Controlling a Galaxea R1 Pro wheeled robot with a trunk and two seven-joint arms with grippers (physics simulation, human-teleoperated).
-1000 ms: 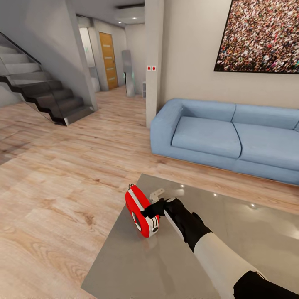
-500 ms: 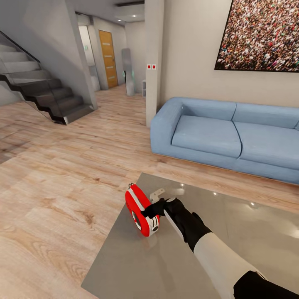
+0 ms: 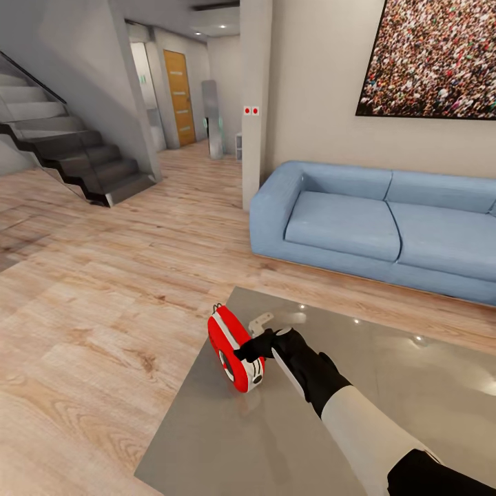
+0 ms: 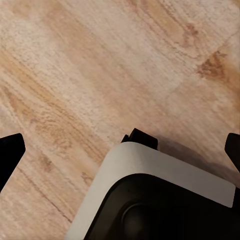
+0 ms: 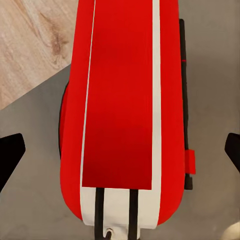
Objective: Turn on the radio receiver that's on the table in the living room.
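The small red rounded radio receiver w/ white trim (image 3: pixel 234 350) stands upright on the glossy grey rectangular table (image 3: pixel 413 399), near the table's far left corner, close to its left edge. Its round dial is on the face turned toward the camera in head view. The grey top reflects ceiling lights and part of the radio.

The right gripper (image 3: pixel 265 339) at end of the black-and-white arm is right at the radio's upper part, black fingers touching or nearly touching it; I cannot tell which. In right wrist view the two fingertips (image 5: pixel 10 152) sit wide apart at both sides of the picture, w/ the red body (image 5: pixel 122 100) between them and not clamped, so the jaws are spread.

In left wrist view the left gripper (image 4: pixel 120 150) hangs over the light wood plank floor (image 4: pixel 100 65), fingertips also far apart, nothing between them except a white-and-black robot part below.

Room: wood floor (image 3: pixel 103 289) around the table, a blue fabric sofa (image 3: pixel 372 224) beyond the table's far edge, against a beige wall w/ a large crowd picture (image 3: pixel 430 58). At far left a dark staircase w/ glass rail (image 3: pixel 69 155), and an orange wooden door (image 3: pixel 179 100) down the corridor.
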